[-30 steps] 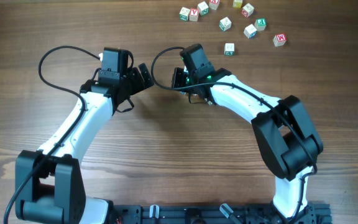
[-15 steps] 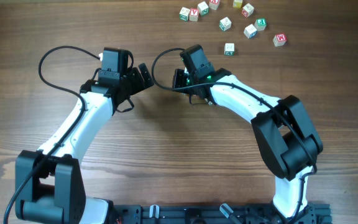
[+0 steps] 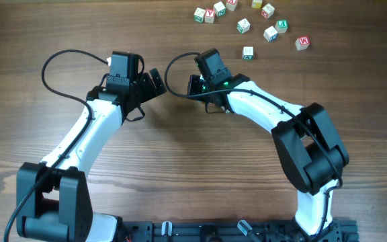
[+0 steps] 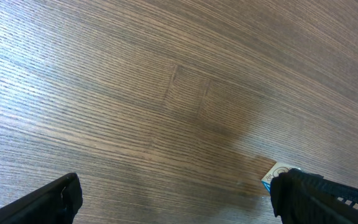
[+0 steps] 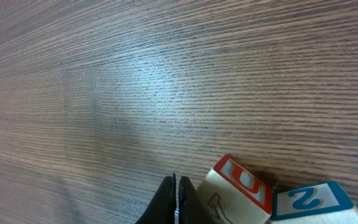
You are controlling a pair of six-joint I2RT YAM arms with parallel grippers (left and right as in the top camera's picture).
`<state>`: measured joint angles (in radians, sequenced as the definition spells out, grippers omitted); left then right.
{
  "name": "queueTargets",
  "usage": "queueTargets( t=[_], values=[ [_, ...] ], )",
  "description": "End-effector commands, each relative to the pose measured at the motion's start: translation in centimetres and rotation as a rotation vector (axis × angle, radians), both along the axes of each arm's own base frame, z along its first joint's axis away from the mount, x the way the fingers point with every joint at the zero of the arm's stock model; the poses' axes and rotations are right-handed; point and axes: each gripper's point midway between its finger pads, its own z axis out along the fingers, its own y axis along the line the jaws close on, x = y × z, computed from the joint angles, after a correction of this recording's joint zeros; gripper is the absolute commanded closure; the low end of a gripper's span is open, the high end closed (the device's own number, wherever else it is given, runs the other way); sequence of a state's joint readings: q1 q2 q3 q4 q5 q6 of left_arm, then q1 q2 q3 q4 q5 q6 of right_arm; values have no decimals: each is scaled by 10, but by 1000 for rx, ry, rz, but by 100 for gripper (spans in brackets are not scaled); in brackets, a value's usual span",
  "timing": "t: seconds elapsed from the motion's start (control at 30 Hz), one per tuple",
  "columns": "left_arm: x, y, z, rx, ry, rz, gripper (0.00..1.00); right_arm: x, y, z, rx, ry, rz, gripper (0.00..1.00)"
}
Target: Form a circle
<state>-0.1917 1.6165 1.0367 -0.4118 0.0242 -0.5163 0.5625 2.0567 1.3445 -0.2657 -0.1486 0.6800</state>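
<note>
While left gripper (image 4: 182,198) gapes, right gripper (image 5: 176,200) closed

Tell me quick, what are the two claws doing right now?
Left gripper: open, holding nothing.
Right gripper: shut, holding nothing.

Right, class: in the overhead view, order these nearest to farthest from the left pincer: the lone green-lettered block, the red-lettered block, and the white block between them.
From the left pincer:
1. The green-lettered block, alone below the scatter.
2. The white block, higher and further right.
3. The red-lettered block, far right.
</note>
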Motion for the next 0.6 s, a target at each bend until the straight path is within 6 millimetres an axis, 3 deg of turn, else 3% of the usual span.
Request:
queueTargets(
  t=[0.0,0.3,0.43,0.57],
  values=[
    [0,0,7,4,-21,-13,0,6,2,-2,-9,-11,-15,95],
    [0,0,7,4,-21,-13,0,26,2,11,27,-79,-28,95],
    [0,0,7,4,-21,-13,0,34,-14,21,14,-91,-70,95],
    [0,0,7,4,-21,-13,0,39,-38,45,-65,-148,-143,95]
  ],
)
